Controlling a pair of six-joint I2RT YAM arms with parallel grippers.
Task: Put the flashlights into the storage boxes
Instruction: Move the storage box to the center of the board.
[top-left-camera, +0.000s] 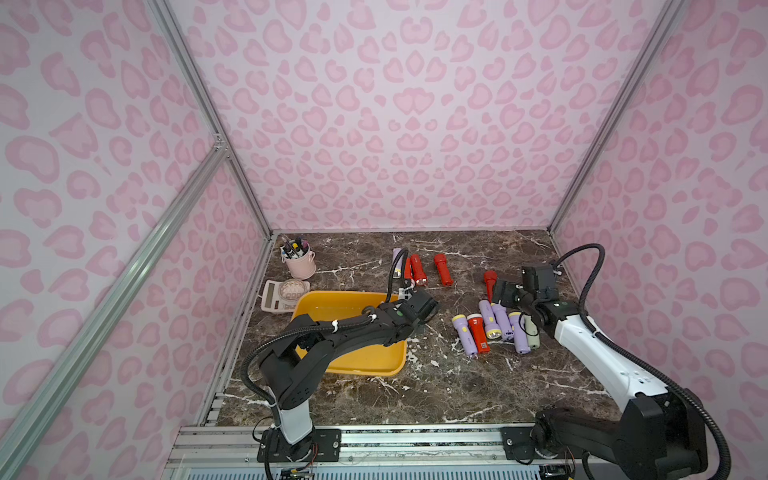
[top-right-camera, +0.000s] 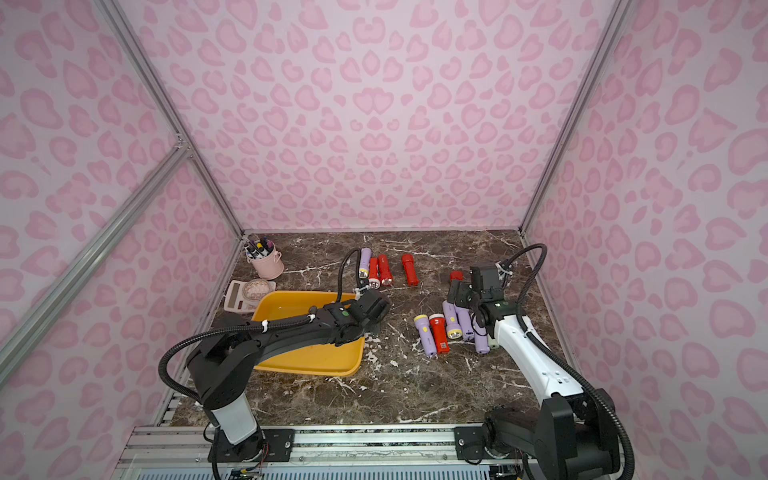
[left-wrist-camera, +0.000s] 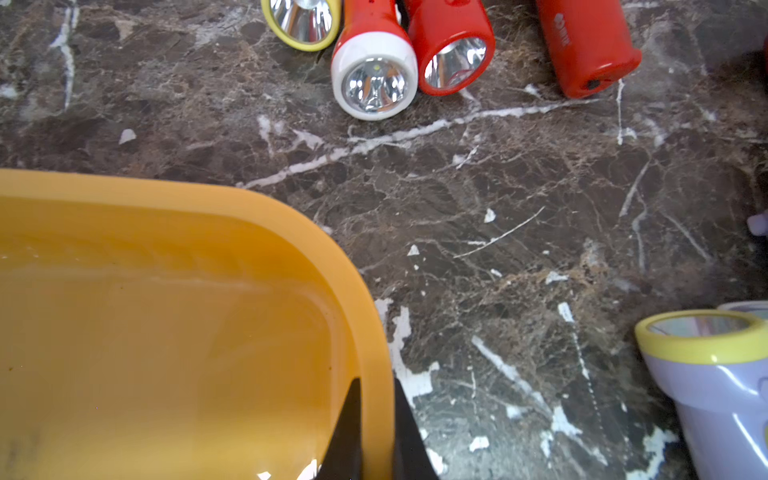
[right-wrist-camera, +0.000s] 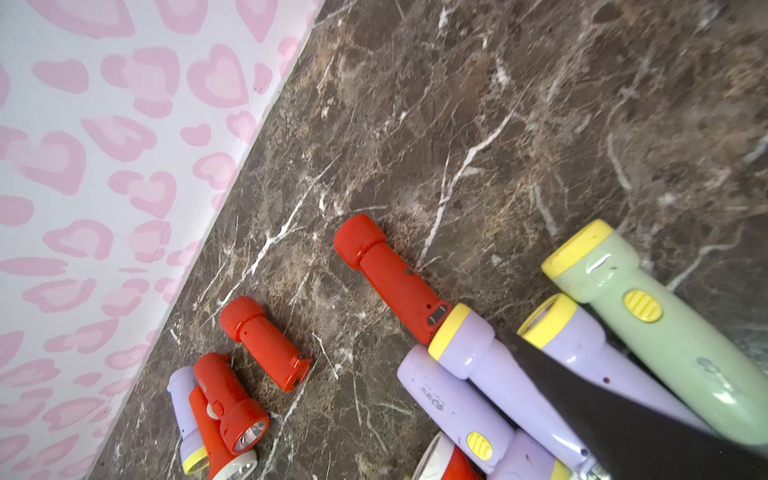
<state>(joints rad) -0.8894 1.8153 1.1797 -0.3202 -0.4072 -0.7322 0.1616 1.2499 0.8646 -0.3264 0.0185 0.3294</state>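
Note:
The yellow storage box (top-left-camera: 365, 357) (top-right-camera: 316, 357) lies left of centre on the marble table, with nothing in the part that shows. In the left wrist view my left gripper (left-wrist-camera: 376, 384) is shut on the box's right wall (left-wrist-camera: 249, 203), one finger inside and one outside. A back group of flashlights, one lilac (top-left-camera: 398, 259) and red ones (top-left-camera: 419, 270) (top-left-camera: 443, 269), lies beyond the box. My right gripper (top-left-camera: 505, 293) hangs open over a right-hand cluster of lilac (top-left-camera: 488, 320), red (top-left-camera: 478, 332) and pale green (right-wrist-camera: 665, 332) flashlights, holding nothing. A lone red flashlight (top-left-camera: 489, 282) lies beside it.
A pink pen cup (top-left-camera: 298, 259) stands in the back left corner, with a beige calculator (top-left-camera: 276, 295) in front of it, touching the box's far left corner. Pink patterned walls close in the left, back and right sides. A metal rail (top-left-camera: 374, 440) runs along the front.

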